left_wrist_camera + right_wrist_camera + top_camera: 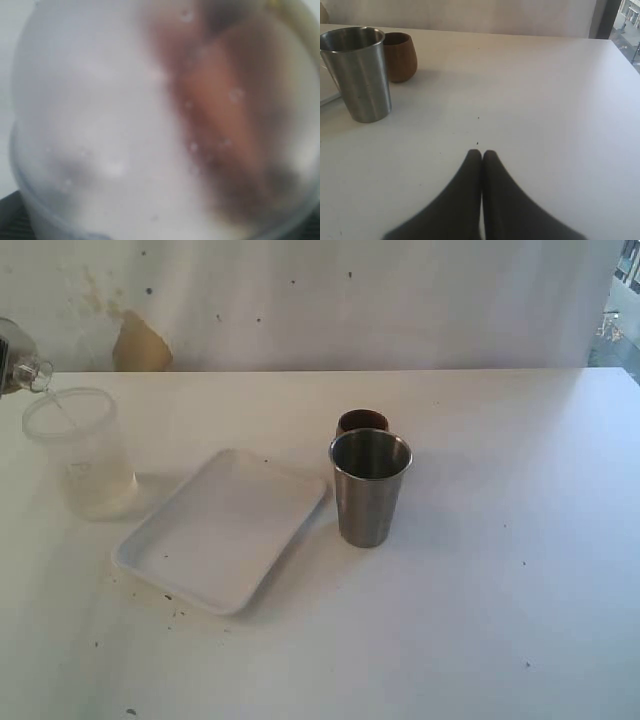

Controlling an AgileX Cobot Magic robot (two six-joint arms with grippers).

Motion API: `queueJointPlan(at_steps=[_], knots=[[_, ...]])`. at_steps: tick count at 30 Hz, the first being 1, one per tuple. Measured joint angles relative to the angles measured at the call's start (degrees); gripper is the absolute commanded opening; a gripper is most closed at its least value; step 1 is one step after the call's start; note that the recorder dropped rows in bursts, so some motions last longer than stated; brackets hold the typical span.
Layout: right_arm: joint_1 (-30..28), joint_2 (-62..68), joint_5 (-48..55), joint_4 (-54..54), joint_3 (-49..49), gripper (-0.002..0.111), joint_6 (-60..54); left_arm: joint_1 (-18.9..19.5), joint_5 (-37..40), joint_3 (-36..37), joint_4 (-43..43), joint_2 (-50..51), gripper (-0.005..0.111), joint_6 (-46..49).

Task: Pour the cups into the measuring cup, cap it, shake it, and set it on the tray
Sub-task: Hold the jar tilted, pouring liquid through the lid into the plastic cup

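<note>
At the far left edge of the worktop [480, 570], what I think is a clear cup [28, 368] hangs tipped in the air. A thin stream [60, 408] runs from it into a cloudy cup [80, 455] that stands just beside the tray [225, 530]. Only a bit of the tipped cup shows, so I am not sure of it.

My left wrist view is all foggy round plastic [100, 130]. I cannot see my left claw there, so I cannot tell if it is clamped or apart. My right claw [481, 155] is pressed together and holds nothing. It is well apart from the steel cup [370, 490] and the wooden cup [362, 421]. Those two stand close together on the right of the tray. I cannot tell if they touch.

To pour well, I think I should tip slowly and evenly, so the stream lands inside the rim and not on the worktop. The lip should sit over the middle of the cloudy cup. I should not squeeze hard, since thin plastic may bend. My right claw should wait, so it bumps nothing.
</note>
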State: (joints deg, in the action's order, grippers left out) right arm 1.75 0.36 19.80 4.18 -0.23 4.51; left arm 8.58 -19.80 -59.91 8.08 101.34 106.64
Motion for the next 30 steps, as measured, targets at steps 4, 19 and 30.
queueJointPlan(at_steps=[4,19,30], knots=[[0.0,0.0,0.0,0.0,0.0,0.000,0.0,0.0,0.0,0.0,0.1,0.0,0.000,0.3],[0.0,0.0,0.0,0.0,0.0,0.000,0.0,0.0,-0.3,0.0,5.3,-0.1,0.000,0.5],[0.0,0.0,0.0,0.0,0.0,0.000,0.0,0.0,-0.3,0.0,5.7,-0.1,0.000,0.6]])
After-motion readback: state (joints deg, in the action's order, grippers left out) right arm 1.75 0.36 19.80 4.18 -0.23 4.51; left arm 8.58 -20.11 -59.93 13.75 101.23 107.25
